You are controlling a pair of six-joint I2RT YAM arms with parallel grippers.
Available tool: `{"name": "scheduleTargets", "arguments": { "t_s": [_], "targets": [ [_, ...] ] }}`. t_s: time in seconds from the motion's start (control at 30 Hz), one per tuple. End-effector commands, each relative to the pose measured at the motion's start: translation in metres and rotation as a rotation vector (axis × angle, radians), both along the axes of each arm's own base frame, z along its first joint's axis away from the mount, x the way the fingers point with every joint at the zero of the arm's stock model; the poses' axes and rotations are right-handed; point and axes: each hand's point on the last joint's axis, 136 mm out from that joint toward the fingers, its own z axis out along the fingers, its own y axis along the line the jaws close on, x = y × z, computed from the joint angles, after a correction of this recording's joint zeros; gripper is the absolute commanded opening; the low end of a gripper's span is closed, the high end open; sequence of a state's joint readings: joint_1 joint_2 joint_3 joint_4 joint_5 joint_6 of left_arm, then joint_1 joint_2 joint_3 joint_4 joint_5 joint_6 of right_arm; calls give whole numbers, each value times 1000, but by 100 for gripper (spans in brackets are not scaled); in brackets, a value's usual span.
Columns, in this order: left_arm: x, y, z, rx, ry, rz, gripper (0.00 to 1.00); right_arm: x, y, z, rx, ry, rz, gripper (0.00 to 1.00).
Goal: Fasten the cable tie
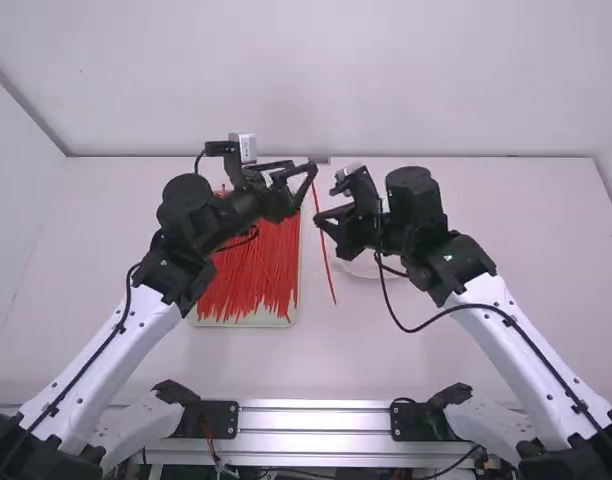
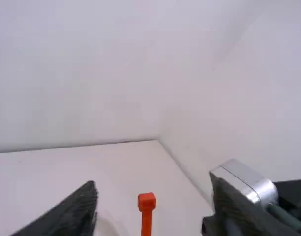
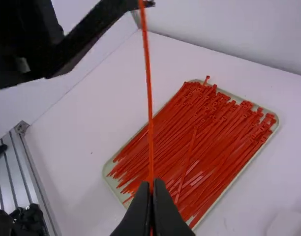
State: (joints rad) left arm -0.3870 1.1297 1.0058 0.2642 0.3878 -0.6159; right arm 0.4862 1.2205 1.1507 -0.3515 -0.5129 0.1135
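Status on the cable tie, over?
Right end effector shut on cable tie. Left end effector open, tie's head between its fingers. Tray of spare ties sits alongside.

I see one orange-red cable tie (image 1: pixel 324 245), thin, straight and unfastened, its square head at the far end. It is held up just beside the right edge of the tray (image 1: pixel 244 323), its strip pinched by the right gripper (image 3: pixel 151 186).

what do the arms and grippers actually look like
Left arm and right arm: white links, bulky black joints, a thin black cable looping along each. Left gripper and right gripper: black, two tapering fingers each. White camera on the left wrist.
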Motion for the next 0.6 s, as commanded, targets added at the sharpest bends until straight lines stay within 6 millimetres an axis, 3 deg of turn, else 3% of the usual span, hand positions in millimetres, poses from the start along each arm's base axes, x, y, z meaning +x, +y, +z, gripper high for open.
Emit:
{"name": "scheduleTargets", "arguments": {
  "t_s": [0.0,0.03,0.1,0.27,0.43,0.57],
  "targets": [
    [-2,-2,-1,9,-9,-20,78,-7,-4,24,51,-63,81,0],
    [-2,-2,-1,18,-18,-22,81,-7,-6,25,55,-72,98,0],
    [-7,-7,1,76,-89,-56,99,-9,-12,30,72,-103,149,0],
    [-18,-6,16,110,-224,-141,99,-3,-35,40,112,-169,195,0],
    [-16,18,27,86,-255,-171,99,-2,-52,54,160,-245,242,0],
    [-29,32,43,71,-351,-289,99,-3,-61,70,208,-308,283,0]
  ]
}}
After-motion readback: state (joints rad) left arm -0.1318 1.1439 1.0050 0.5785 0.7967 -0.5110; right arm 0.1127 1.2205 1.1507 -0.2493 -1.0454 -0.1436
